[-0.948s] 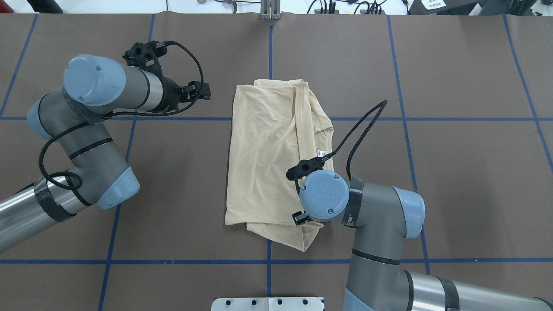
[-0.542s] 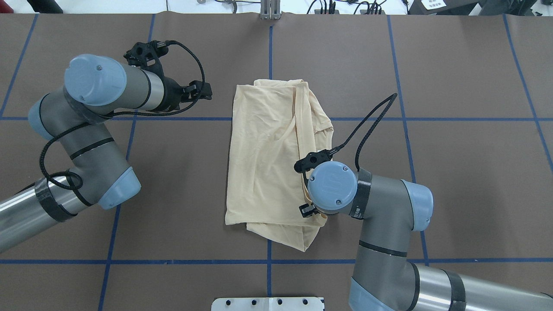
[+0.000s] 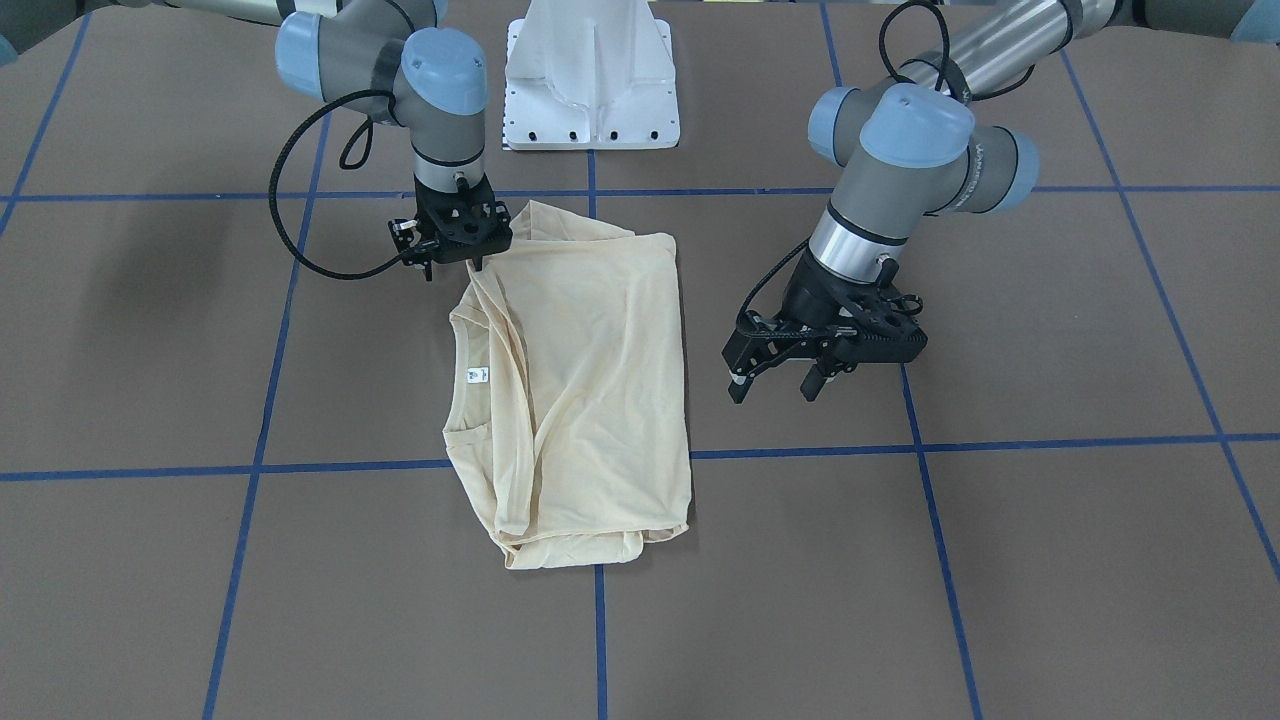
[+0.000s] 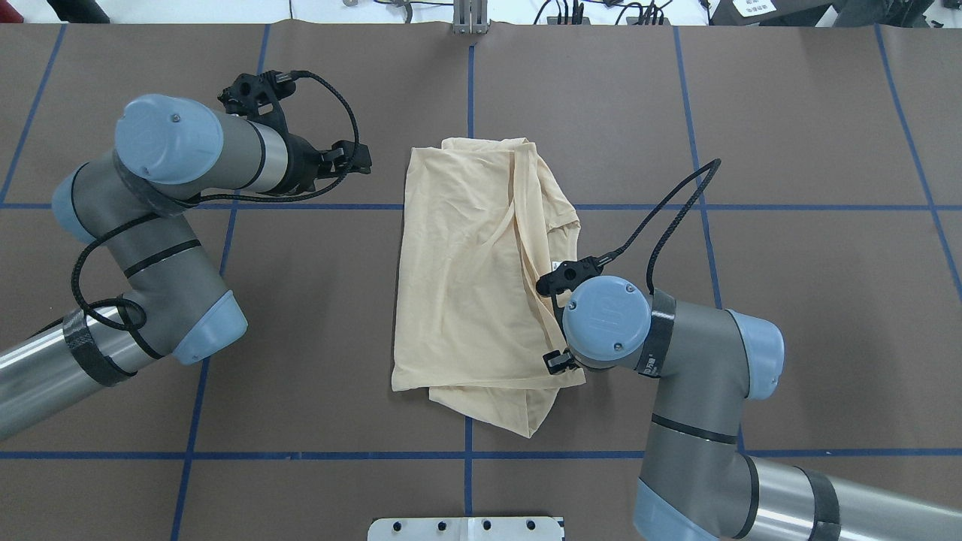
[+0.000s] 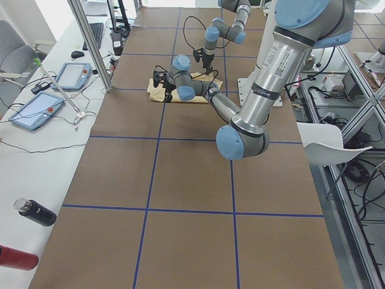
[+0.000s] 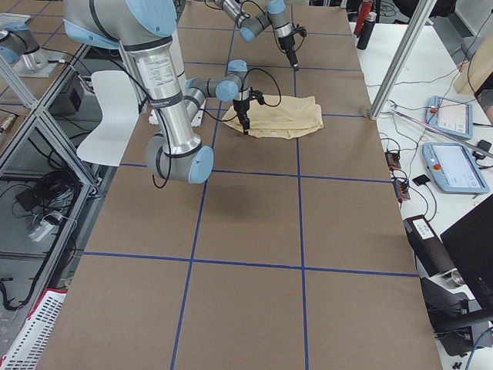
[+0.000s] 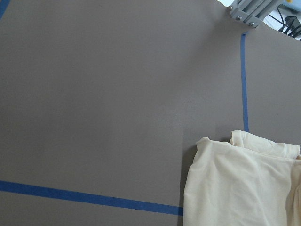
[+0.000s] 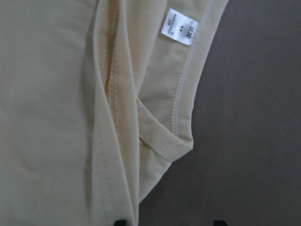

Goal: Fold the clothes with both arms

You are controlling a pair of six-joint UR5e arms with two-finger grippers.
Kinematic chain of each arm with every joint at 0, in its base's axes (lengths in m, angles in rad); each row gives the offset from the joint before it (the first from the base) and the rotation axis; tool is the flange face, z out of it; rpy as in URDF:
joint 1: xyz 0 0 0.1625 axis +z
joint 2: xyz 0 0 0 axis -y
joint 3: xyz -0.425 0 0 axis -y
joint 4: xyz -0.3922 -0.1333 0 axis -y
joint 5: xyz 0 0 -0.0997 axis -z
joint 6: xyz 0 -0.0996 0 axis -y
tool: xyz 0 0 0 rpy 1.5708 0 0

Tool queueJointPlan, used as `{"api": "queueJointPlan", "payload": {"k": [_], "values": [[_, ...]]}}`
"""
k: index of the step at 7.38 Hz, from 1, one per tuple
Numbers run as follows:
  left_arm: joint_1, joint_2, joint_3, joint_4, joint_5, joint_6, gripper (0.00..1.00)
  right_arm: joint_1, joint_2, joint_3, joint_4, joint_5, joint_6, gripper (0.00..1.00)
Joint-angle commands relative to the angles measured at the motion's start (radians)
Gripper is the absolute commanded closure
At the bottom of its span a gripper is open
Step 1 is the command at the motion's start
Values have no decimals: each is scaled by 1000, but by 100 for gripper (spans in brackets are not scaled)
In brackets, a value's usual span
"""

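The T-shirt (image 4: 466, 285) lies folded at the middle of the table (image 4: 789, 300), just beyond the pedestal base (image 3: 592, 75). The right gripper (image 3: 455, 265) stands over the shirt's right edge towards its near end, with the neck label (image 4: 558, 266) just beyond it. The left gripper (image 3: 772, 390) hangs left of the shirt's far half, apart from it.

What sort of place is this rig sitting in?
Most likely a robotics lab or test cell: a table gridded with blue tape, handheld control tablets on the white side bench, and a metal frame post beside it.
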Motion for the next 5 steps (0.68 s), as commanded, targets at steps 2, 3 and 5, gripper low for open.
{"api": "queueJointPlan", "payload": {"k": [2, 3, 5], "values": [[-1, 6, -1, 0, -2, 5, 0, 30, 54, 16, 16, 19, 0, 30], [-1, 10, -1, -1, -2, 6, 0, 38, 65, 13, 49, 18, 0, 30], [-1, 10, -1, -1, -2, 8, 0, 64, 64, -68, 248, 19, -6, 37]]}}
